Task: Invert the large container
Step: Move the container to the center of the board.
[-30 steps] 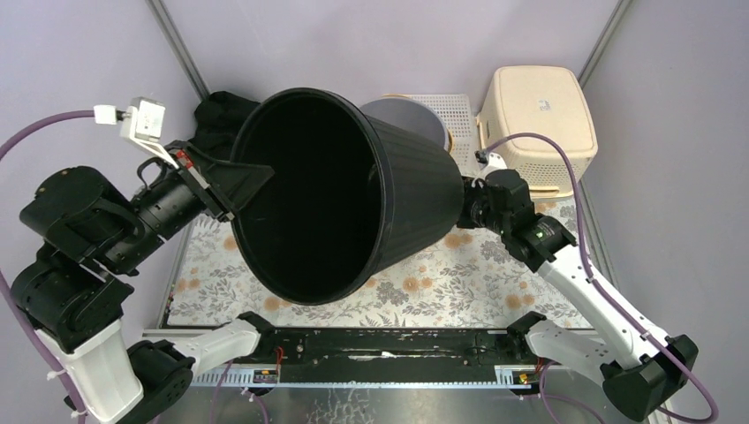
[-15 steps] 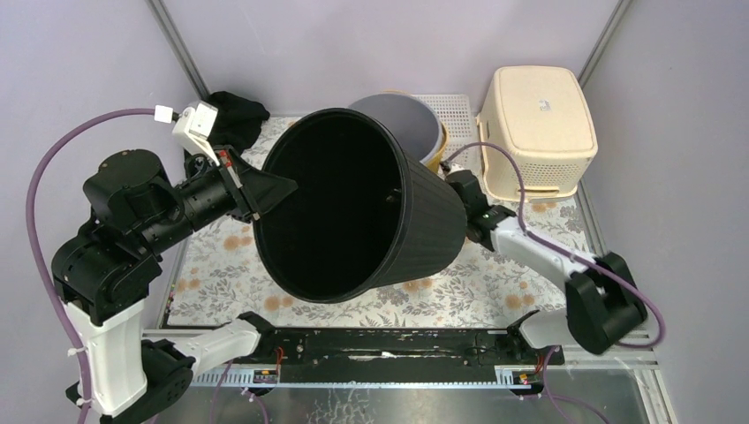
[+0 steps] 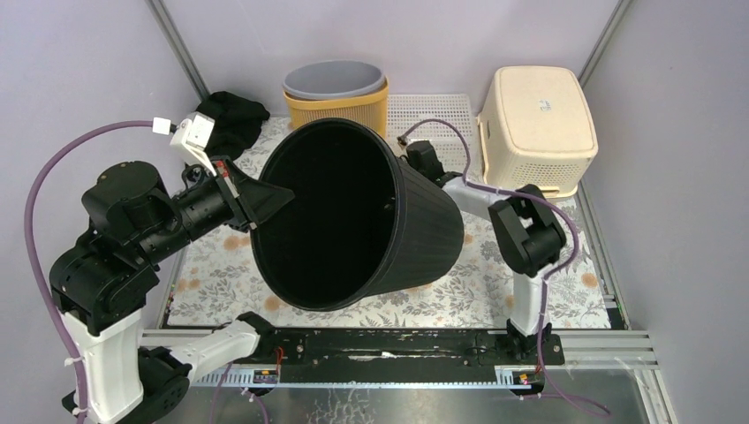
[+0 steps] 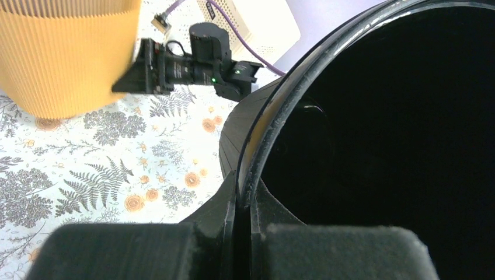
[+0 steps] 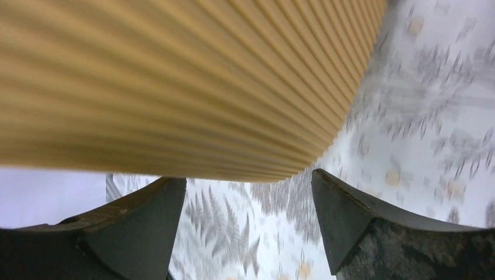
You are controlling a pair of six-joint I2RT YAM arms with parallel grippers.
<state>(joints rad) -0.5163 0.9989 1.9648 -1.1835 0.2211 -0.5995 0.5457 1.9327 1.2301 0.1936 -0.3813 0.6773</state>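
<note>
The large container [image 3: 422, 221] is a black ribbed bucket, tipped on its side over the floral mat with its mouth facing the left arm. My left gripper [image 3: 268, 200] is shut on its rim; the left wrist view shows one finger outside and one inside the rim [image 4: 274, 116], at the left gripper [image 4: 242, 182]. My right gripper [image 3: 408, 157] stands open behind the bucket, apart from it, pointing at the yellow bin. The right gripper [image 5: 248, 186] holds nothing between its fingers, and it also shows as the right gripper [image 4: 125, 79] in the left wrist view.
A yellow ribbed bin [image 3: 340, 108] with a grey bin nested inside stands at the back, close to the right fingers [image 5: 344, 198]. A cream basket [image 3: 539, 115] sits back right, a black cloth [image 3: 231, 117] back left, a white perforated tray [image 3: 437, 110] between them. The floral mat [image 3: 495, 265] covers the table.
The right gripper has left the bucket's base and swung back toward the yellow bin. The left arm has lowered the bucket and carried it a little to the right, still gripping the rim.
</note>
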